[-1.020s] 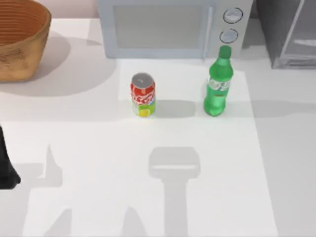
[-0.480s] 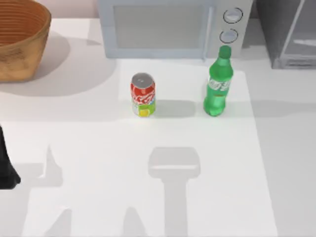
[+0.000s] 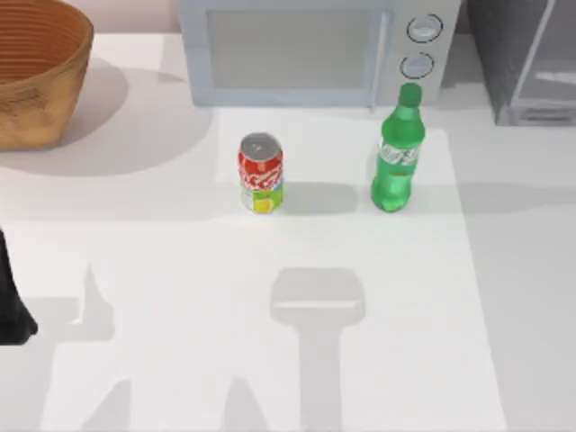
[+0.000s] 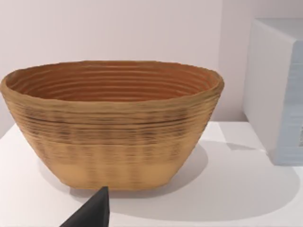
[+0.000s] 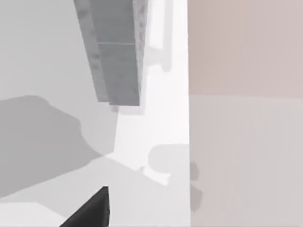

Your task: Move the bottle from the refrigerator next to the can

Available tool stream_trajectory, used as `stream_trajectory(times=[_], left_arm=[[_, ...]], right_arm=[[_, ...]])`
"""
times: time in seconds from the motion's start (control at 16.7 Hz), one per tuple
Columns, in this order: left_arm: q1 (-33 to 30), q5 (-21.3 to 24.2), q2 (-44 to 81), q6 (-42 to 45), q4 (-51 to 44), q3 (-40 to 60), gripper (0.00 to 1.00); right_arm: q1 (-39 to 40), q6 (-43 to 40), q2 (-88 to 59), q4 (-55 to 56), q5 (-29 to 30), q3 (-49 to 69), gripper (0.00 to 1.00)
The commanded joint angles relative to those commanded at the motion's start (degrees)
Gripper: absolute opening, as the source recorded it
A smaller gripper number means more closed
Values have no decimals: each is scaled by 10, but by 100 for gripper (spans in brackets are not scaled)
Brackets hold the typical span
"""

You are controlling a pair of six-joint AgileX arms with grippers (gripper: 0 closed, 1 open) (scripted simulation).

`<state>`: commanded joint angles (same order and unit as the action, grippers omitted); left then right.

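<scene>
Bottle stands upright on the desk, long axis vertical, cap toward the rear edge, just in front of the microwave at its knob end, already out of the refrigerator, which sits at the desk's rear right corner. Can is upright too, to the bottle's left at about the same depth, apart from it with bare desk between. Judgement: bottle reads as placed beside the can, though the gap is fairly wide, so the task looks done or close to it. Left arm parked at the desk's left edge, near the front; a dark finger tip shows in the left wrist view facing the basket, which sits at the rear left corner. A dark finger tip also shows in the right wrist view, pointed at the refrigerator side and the desk's edge. Cannot tell how far either pincer is open; nothing is seen held in either. If any nudge is needed, the bottle lies well away from the left arm, off toward the right half of the desk, so the right arm is likely the nearer one. Count: one bottle, one can, one basket, one microwave, one refrigerator.
</scene>
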<state>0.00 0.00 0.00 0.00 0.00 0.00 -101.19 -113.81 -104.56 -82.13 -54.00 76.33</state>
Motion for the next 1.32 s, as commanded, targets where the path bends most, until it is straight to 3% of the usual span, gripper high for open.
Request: stream_trajectory(times=[0.24, 0.9, 1.08, 1.32], left_arm=[[0, 0, 0, 0, 0, 0, 100], [0, 0, 0, 0, 0, 0, 100], [0, 0, 0, 0, 0, 0, 100], [0, 0, 0, 0, 0, 0, 100]], right_arm=[[81, 132, -5, 110, 15, -4, 100], [403, 672, -9, 552, 89, -16, 100], [460, 749, -6, 627, 101, -17, 100], [479, 771, -4, 649, 105, -18, 100]])
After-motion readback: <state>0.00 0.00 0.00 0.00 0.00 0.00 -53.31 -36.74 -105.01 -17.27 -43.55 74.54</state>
